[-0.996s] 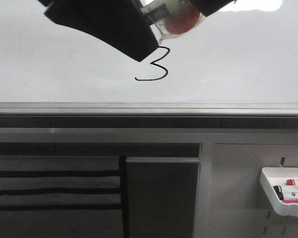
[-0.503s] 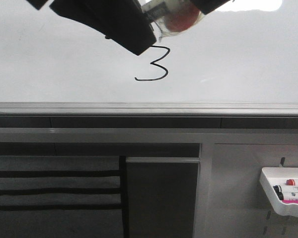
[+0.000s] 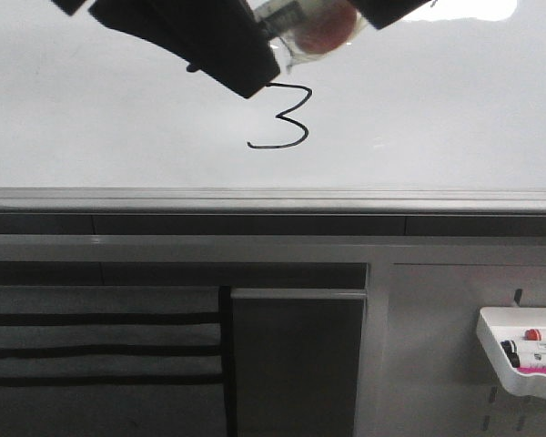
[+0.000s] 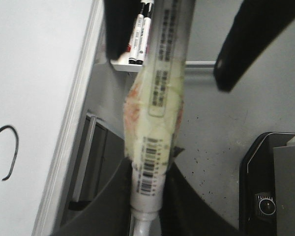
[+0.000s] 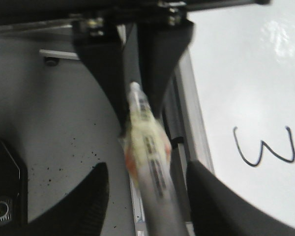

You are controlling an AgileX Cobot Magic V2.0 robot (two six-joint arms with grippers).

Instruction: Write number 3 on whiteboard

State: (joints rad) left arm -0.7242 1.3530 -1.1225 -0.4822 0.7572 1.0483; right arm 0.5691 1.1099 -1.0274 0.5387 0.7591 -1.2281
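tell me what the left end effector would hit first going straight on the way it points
Most likely the right end effector, whose open fingers straddle the far end of the marker the left end effector grips. Depth is unclear, so it might slip between them.

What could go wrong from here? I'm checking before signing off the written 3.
The left hand grips the marker only near one end; it may slip or tilt. The right hand is open around the marker; closing off-centre might knock it. Both hands sit close to the number 3 on the whiteboard; a sweep could smudge it.
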